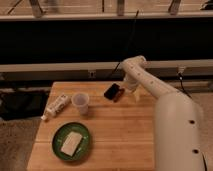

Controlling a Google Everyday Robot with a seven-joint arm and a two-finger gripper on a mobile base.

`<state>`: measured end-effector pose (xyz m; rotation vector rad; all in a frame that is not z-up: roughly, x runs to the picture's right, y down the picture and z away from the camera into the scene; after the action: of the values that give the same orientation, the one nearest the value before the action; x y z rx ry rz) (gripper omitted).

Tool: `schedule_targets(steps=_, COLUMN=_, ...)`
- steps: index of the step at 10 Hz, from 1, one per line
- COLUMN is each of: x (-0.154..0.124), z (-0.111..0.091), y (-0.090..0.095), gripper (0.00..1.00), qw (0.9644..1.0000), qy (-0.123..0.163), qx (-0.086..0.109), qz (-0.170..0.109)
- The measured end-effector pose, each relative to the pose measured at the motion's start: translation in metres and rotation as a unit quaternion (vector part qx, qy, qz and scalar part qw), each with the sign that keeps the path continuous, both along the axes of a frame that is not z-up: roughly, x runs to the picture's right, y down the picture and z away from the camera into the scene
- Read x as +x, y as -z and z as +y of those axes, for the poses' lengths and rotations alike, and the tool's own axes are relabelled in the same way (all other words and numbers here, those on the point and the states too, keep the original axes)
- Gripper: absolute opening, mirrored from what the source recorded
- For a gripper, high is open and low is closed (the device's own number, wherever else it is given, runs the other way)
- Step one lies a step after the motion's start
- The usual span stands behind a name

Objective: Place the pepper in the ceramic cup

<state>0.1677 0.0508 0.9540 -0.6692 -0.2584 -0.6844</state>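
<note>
The pepper (118, 95) is a small reddish piece lying on the wooden table, against the right edge of a black flat object (111, 91). The ceramic cup (80, 102) stands upright to the left of them, a short way off, whitish with a round rim. My gripper (131, 91) hangs from the white arm (150, 82) just right of the pepper, low over the table's far side. Nothing shows in the gripper.
A white tube (56, 106) lies left of the cup near the table's left edge. A round green plate (60, 134) with a pale block on it sits at the front left. The arm's large white body (177, 130) fills the right side. A pale railing runs behind the table.
</note>
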Motion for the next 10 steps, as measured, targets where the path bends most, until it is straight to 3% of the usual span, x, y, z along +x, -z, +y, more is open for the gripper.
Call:
schedule_targets(steps=6, x=-0.006, z=0.010, y=-0.012, gripper=0.80, qw=0.9998, qy=0.002, qx=-0.018, qz=-0.009)
schedule_targets(steps=10, x=-0.006, z=0.017, y=-0.005, gripper=0.80, qw=0.9997, qy=-0.011, qx=-0.021, qz=-0.004)
